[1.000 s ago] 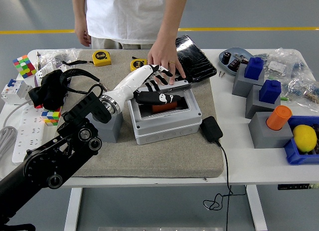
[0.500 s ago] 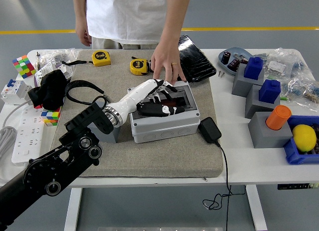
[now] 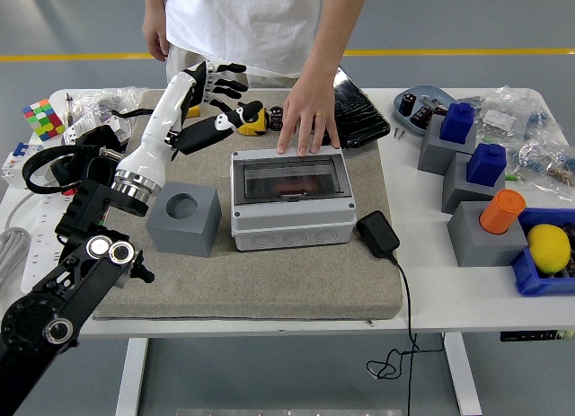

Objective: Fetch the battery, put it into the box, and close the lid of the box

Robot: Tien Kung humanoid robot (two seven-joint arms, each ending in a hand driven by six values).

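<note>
Left hand (image 3: pixel 208 97) has been lifted, empty and spread, to the upper left; the box (image 3: pixel 289 203) lid now lies shut, so the task appears done.

One white and black robot hand (image 3: pixel 202 97) is in view. Right of it rests one person's hand (image 3: pixel 308 124); below that sits one grey plastic box with a clear lid (image 3: pixel 289 200). Directly below the hand stands one grey block with a round hole (image 3: pixel 184 218). Far right: two blue-capped grey blocks (image 3: pixel 447 137) (image 3: pixel 481 173), one orange-capped (image 3: pixel 490 225).
</note>
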